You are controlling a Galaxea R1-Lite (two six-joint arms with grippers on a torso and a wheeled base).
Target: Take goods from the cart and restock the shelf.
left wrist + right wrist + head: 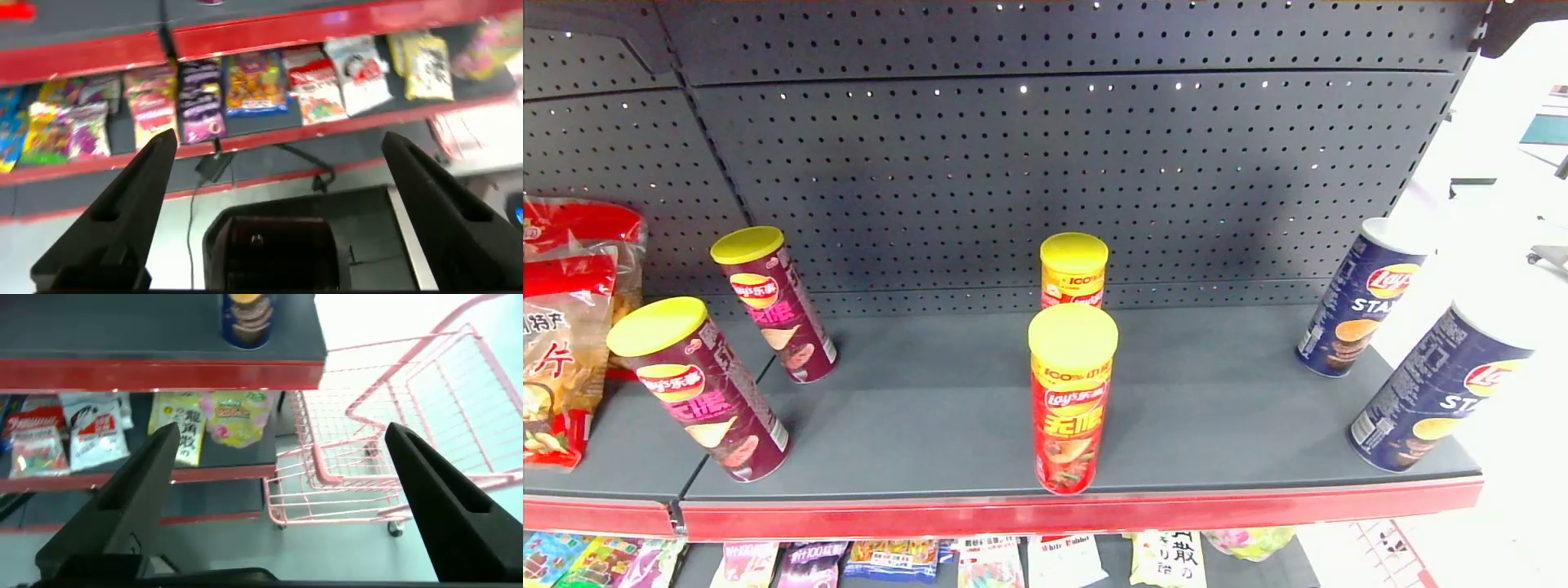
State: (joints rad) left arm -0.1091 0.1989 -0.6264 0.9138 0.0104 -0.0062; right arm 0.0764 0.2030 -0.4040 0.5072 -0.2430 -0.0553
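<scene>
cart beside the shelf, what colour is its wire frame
Pink. The cart shows best in the right wrist view.

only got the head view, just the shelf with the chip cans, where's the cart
Observer: The pink wire cart stands on the floor beside the end of the shelf, the end where a blue can stands.
Operator: right gripper carrying anything
Observer: No, the right gripper is open with nothing between its fingers.
Operator: and the left
Observer: The left gripper is open and holds nothing, facing a row of snack bags.
</scene>
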